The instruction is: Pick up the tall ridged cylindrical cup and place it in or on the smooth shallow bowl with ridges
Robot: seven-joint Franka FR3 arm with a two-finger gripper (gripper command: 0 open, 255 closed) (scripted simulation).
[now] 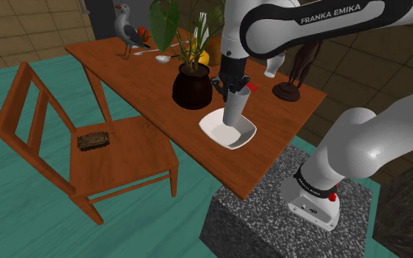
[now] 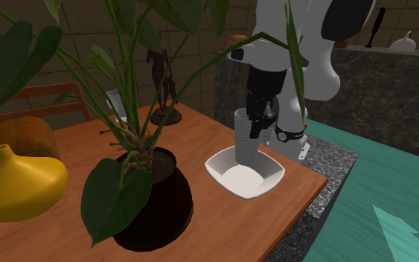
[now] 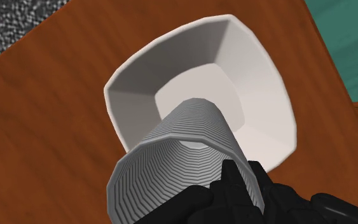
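Cup (image 1: 235,111) first: we find the tall grey ridged cup at the centre of the shoulder view, standing over the white shallow bowl (image 1: 218,134) near the edge of the wooden tabletop (image 1: 142,77). It leans a little from upright, with its base down inside the bowl's walls. In the second exterior view the cup (image 2: 245,140) sits right of centre, and its lower end is sunk below the rim of the bowl (image 2: 272,176). We cannot tell whether the base touches the bowl's floor or hangs just above it.

The black hand (image 1: 237,89) is closed on the cup near its top, pinching the wall at the rim. The wrist view shows this best: the fingers (image 3: 233,188) clasp the rim of the cup (image 3: 180,156), and the bowl (image 3: 250,73) lies directly beyond the cup's far end. The dark plant pot (image 1: 191,86) stands just beside the bowl, apart from the cup.

As we judge it, the pick-up is done, and so is the carry to the bowl. What remains is the last bit of lowering, if any is needed. Then the hand must open and lift clear without tipping the leaning cup.
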